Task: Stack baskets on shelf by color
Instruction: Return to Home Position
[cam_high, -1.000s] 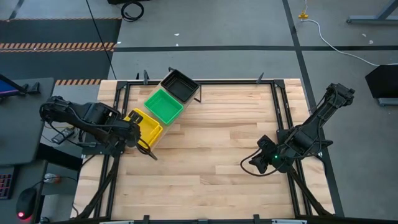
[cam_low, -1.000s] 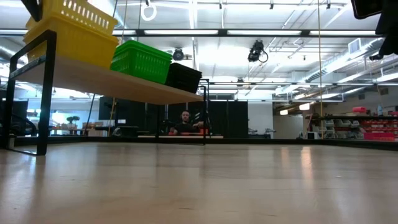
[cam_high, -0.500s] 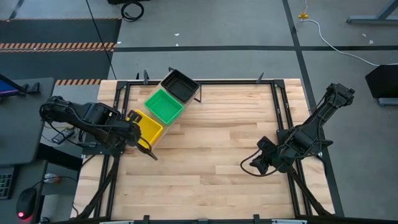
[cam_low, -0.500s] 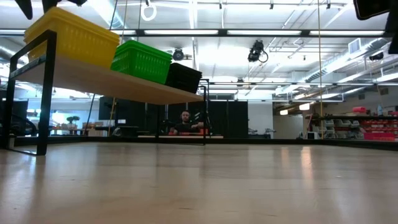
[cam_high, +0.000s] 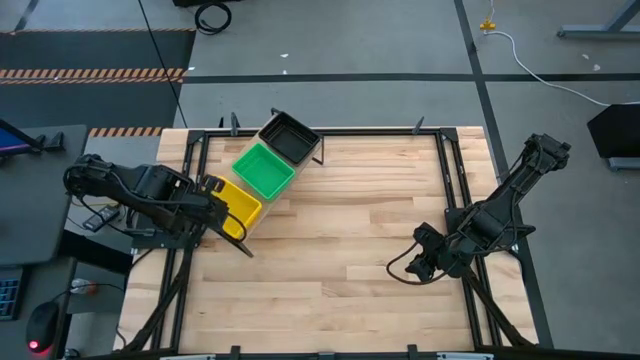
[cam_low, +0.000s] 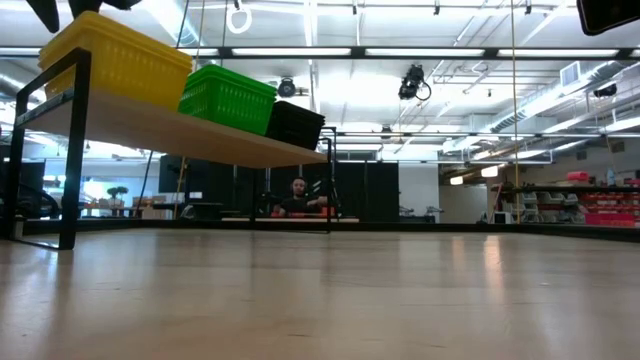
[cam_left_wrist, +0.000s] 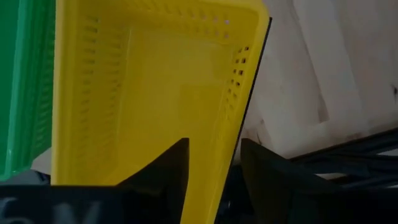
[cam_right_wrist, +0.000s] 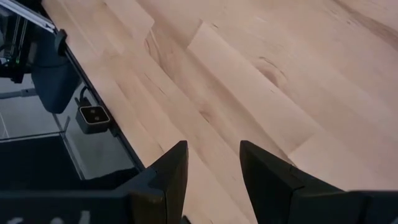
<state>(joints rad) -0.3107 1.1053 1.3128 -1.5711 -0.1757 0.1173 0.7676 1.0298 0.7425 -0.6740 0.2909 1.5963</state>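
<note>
Low view vs a second ago: top yellow basket (cam_low: 112, 35) no longer tilted, seated flat on yellow stack (cam_low: 135, 80) on the shelf (cam_low: 200, 135); left gripper (cam_left_wrist: 214, 146) spread, empty, easing back off its rim; right gripper (cam_right_wrist: 212, 146) spread, empty, parked over tabletop (cam_high: 330, 230); reads as stacking done

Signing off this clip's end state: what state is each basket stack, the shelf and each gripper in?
yellow baskets: nested stack, at one shelf end.
green baskets: nested stack, shelf middle.
black baskets: nested stack, other end.
shelf: loaded, three stacks.
left gripper: jaws open, astride yellow wall.
right gripper: jaws open, empty, above table.
</note>
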